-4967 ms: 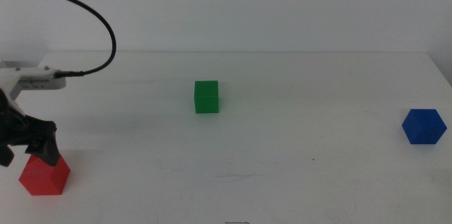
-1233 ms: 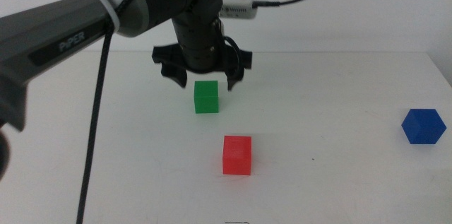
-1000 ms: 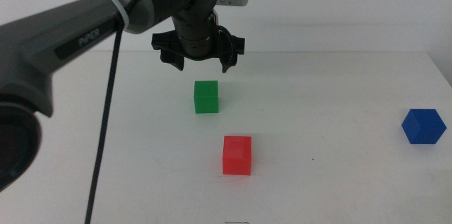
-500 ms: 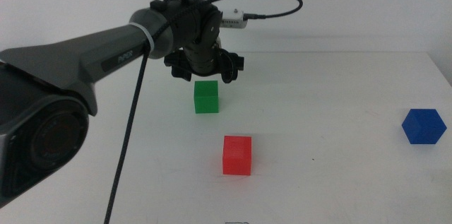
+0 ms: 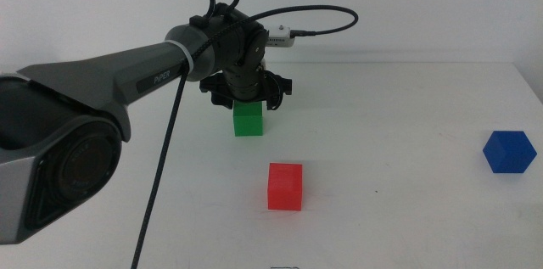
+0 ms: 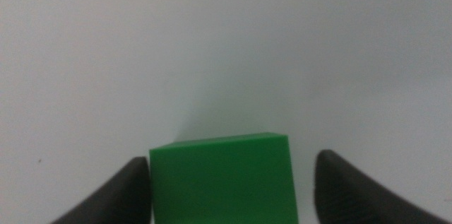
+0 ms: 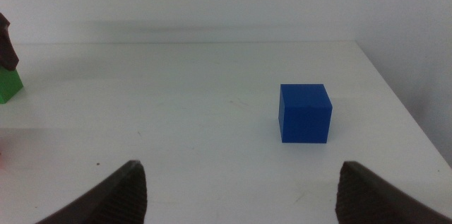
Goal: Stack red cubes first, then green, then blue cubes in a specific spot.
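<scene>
Lowered since half a second ago, the left gripper [image 5: 247, 99] now straddles the green cube [image 5: 248, 120] at the bench's [image 5: 399, 210] back, fingers [image 6: 113, 199] spread, ready to pinch. Nearer, the red cube [image 5: 285, 187] waits as base; the blue cube [image 5: 509, 151] sits far right before the right gripper [image 7: 236, 203], fingers apart.

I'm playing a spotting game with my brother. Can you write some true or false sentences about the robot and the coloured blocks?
1. The left gripper has its open jaws on either side of the green cube. True.
2. The green cube sits on top of the red cube. False: both stand on the table, apart from each other.
3. The blue cube is near the table's right edge, far from the others. True.
4. The right gripper is holding the blue cube. False: it is open and empty, with the blue cube lying ahead of it.
5. The red cube is nearer the camera than the green one in the middle view. True.
</scene>
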You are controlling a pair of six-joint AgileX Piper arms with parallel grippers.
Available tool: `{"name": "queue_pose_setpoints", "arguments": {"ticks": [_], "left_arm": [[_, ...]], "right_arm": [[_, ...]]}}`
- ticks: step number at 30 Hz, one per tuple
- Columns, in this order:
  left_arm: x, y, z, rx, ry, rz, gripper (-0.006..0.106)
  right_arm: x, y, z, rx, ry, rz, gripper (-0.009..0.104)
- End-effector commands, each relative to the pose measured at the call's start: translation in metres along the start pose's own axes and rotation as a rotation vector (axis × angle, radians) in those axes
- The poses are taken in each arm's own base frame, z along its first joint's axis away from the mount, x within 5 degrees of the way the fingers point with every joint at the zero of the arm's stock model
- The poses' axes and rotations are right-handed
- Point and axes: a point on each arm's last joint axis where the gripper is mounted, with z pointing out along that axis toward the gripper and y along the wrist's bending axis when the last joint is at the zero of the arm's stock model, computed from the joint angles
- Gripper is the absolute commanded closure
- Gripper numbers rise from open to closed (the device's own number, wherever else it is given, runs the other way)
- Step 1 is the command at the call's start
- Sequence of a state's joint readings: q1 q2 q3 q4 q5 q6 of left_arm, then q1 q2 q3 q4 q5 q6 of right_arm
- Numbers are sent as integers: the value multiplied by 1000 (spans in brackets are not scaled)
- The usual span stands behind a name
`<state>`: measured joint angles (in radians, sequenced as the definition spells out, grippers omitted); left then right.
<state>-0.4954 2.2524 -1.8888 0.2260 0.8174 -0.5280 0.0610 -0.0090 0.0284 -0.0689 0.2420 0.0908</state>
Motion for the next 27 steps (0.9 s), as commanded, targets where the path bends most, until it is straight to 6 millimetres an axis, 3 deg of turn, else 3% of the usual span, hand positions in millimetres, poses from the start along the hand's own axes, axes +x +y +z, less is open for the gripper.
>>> {"name": "queue_pose_setpoints", "arguments": {"ticks": [1,9,12,20,27], "left_arm": [[-22,-1,-38,50,-120,-50,37],[-18,1,-38,25,-74,-111,89],[-19,2,-52,17,-72,-109,100],[-15,-4,-114,-16,-94,-68,102],[20,-28,-160,-3,-149,-76,102]], "right_arm": [[-13,0,-4,2,-111,-19,4],[-13,0,-4,2,-111,-19,4],[-13,0,-4,2,-111,-19,4],[-13,0,-4,2,-111,-19,4],[-13,0,-4,2,-111,-19,4]]}}
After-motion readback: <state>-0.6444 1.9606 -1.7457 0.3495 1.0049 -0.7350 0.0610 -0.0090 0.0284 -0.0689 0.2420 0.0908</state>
